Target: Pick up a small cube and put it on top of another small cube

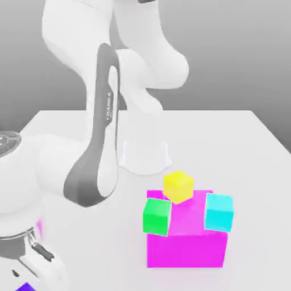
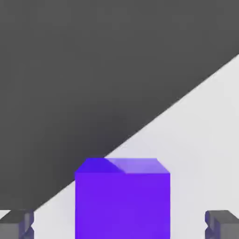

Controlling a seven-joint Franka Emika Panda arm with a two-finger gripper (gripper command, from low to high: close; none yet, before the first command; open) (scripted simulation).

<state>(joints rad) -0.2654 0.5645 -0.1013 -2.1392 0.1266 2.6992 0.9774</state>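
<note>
Cube (image 2: 122, 205), purple, sits well apart from magenta block (image 1: 185, 250), off toward the exterior view's left, near the edge of the table (image 2: 200, 140). Gripper (image 2: 119, 225) is open wider than cube, gap each side, nothing held. Off-center closing could shove cube toward the edge; a shallow grip could slip. Green cube (image 1: 157, 216) by block could get knocked if carried in too low.

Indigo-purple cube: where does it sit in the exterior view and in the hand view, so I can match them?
Exterior view: indigo-purple cube, at the bottom edge, toward the exterior view's left, mostly cut off.
Hand view: between the open gripper's two fingertips.
Shared landmark: the pale tabletop.
</note>
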